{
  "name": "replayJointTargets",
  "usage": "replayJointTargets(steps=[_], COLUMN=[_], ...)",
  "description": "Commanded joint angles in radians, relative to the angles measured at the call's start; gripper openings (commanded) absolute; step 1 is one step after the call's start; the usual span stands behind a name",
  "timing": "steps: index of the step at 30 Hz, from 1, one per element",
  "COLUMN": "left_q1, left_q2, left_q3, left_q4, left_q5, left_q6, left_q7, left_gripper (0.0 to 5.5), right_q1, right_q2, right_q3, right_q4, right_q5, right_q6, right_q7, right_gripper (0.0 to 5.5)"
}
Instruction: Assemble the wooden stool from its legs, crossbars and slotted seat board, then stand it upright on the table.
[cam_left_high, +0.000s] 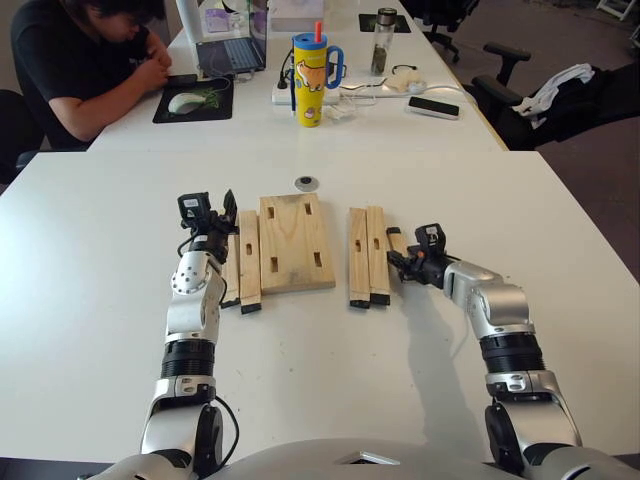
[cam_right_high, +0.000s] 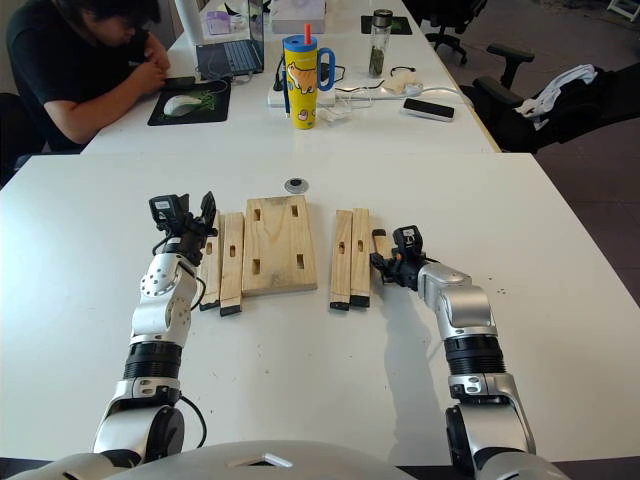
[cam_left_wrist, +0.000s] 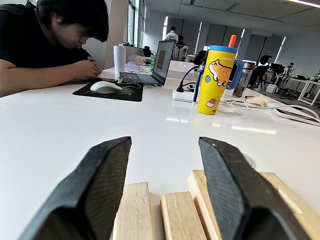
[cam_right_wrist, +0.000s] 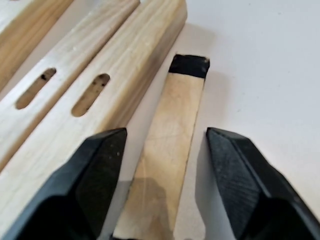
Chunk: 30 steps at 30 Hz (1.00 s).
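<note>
The slotted seat board (cam_left_high: 296, 243) is being left lying flat, unassembled. A left pair of legs (cam_left_high: 248, 258) and a right pair of legs (cam_left_high: 366, 255), slotted and black-tipped, are being kept alongside it. A short crossbar (cam_right_wrist: 172, 145) is being rested just beside the right pair.

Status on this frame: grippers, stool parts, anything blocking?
Left gripper open over left legs. Right gripper open, straddling short crossbar. Seat board flat, nothing assembled. Small disc beyond board, apart.

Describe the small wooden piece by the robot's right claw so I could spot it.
On the white table, find the wide seat board in the middle; two slotted legs lie to its right. Just beyond them lies the crossbar, inside the open right gripper: shorter, narrower and without slots.
</note>
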Motion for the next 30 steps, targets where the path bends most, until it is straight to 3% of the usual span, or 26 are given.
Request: replayJointTargets(steps=[1,7,11,15,18,26,30], left_q1=[-0.013,-0.035,-0.045,-0.064,-0.079,-0.11,-0.085], left_q2=[0.008,0.02,0.027,0.012,-0.005,-0.077,-0.097], left_q3=[0.002,0.007,0.001,-0.007,-0.027,-0.011,-0.002], left_q4=[0.01,0.037,0.044,0.016,-0.034,-0.19,-0.259], left_q5=[-0.002,-0.006,-0.01,-0.074,-0.136,-0.491,-0.661], left_q6=[0.012,0.009,0.019,0.08,0.154,0.502,0.668], left_q7=[0.001,-0.009,-0.032,-0.098,-0.154,-0.286,-0.325], left_gripper=[2.49,2.49,2.49,2.49,2.49,2.49,2.49], right_q1=[0.008,-0.005,-0.001,-0.025,-0.032,0.031,0.04], right_q2=[-0.004,-0.01,-0.013,0.003,0.049,0.072,0.088], right_q3=[-0.008,0.013,0.006,-0.049,-0.076,0.048,0.057], right_q4=[0.043,0.057,0.055,0.017,-0.043,-0.141,-0.161], right_q5=[-0.011,-0.016,-0.038,-0.057,-0.003,0.027,0.053], right_q6=[0.098,0.09,0.015,-0.25,-0.354,-0.515,-0.547], right_q7=[-0.033,-0.013,-0.041,-0.085,-0.057,0.146,0.202], right_gripper=[2.24,1.34,1.32,1.32,1.32,1.32,1.32])
